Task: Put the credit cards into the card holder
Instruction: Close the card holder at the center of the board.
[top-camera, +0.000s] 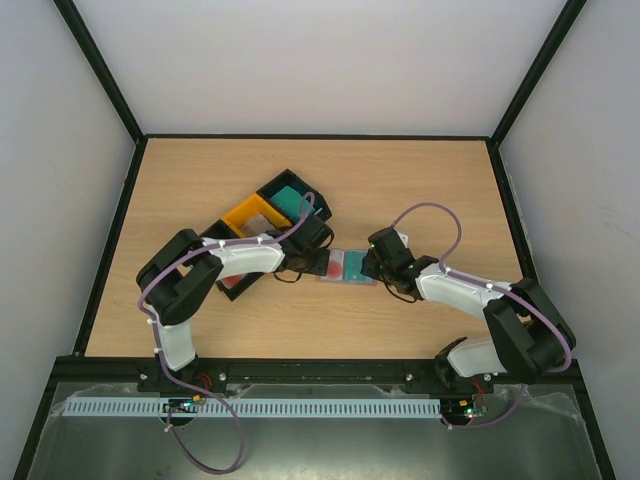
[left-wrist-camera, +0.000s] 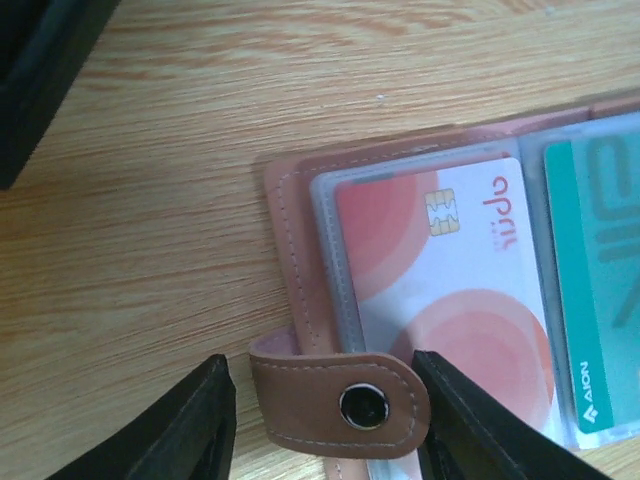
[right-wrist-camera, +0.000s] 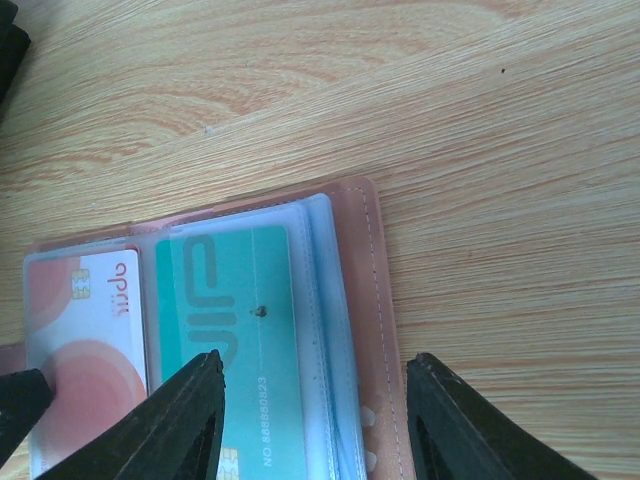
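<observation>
The pinkish-brown card holder (top-camera: 345, 267) lies open on the table between my arms. In the left wrist view a red-and-white card (left-wrist-camera: 445, 290) sits in a clear pocket and a teal card (left-wrist-camera: 600, 290) in the pocket beside it. The holder's snap tab (left-wrist-camera: 335, 400) lies between the jaws of my open left gripper (left-wrist-camera: 325, 415). In the right wrist view my open right gripper (right-wrist-camera: 315, 420) straddles the holder's right edge (right-wrist-camera: 365, 330), one finger over the teal card (right-wrist-camera: 245, 330). The red-and-white card (right-wrist-camera: 85, 330) shows at the left.
A yellow tray (top-camera: 253, 215) and black trays (top-camera: 295, 195) stand behind the left gripper, one holding a teal stack (top-camera: 288, 200). A black tray corner (left-wrist-camera: 40, 70) shows in the left wrist view. Bare wooden table (top-camera: 420, 180) lies to the right and back.
</observation>
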